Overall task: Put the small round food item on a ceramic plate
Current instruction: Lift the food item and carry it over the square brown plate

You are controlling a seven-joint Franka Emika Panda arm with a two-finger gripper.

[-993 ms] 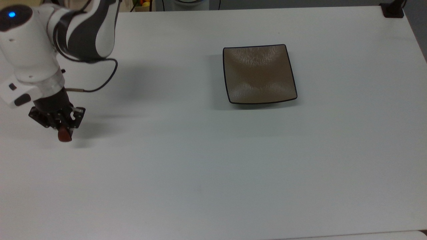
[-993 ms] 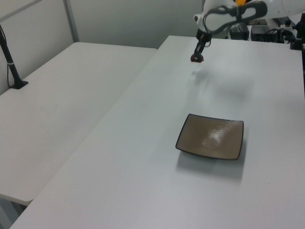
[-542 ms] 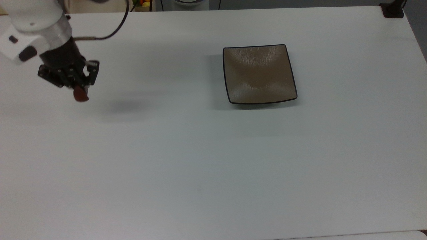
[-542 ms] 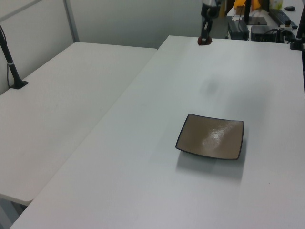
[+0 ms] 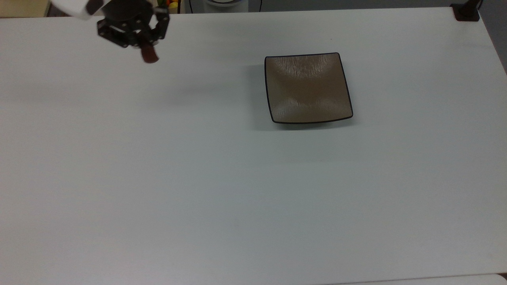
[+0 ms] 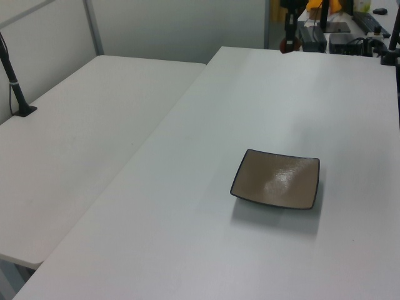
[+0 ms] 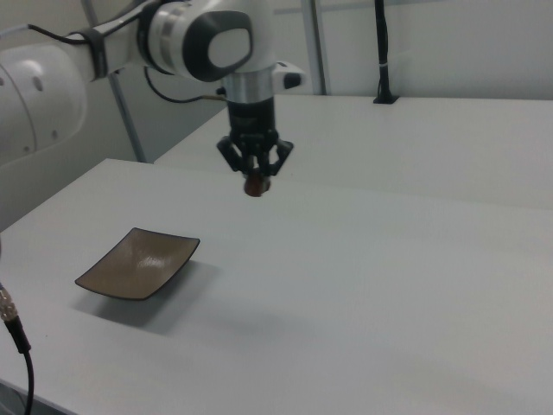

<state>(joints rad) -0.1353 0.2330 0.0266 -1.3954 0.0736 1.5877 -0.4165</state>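
Observation:
My gripper (image 5: 147, 53) (image 7: 254, 185) hangs high above the white table, shut on the small round food item (image 5: 150, 57) (image 7: 254, 188), a reddish-brown lump that pokes out below the fingertips. In the top view it is at the upper left, well to the left of the ceramic plate (image 5: 307, 88). The plate is a square taupe-brown dish with a thin dark rim, lying bare on the table (image 6: 277, 179) (image 7: 138, 262). In the left view the gripper (image 6: 288, 44) is at the table's far end with the food item (image 6: 287, 45) in it.
The white table (image 5: 237, 190) spreads wide around the plate. A second white table (image 6: 81, 131) adjoins it in the left view. A black post base (image 5: 466, 12) stands at the top view's upper right corner. Cables and equipment (image 6: 340, 34) sit beyond the far edge.
The gripper has risen with the food item and swung up and to the right in the top view, closer to the plate. The plate has not moved.

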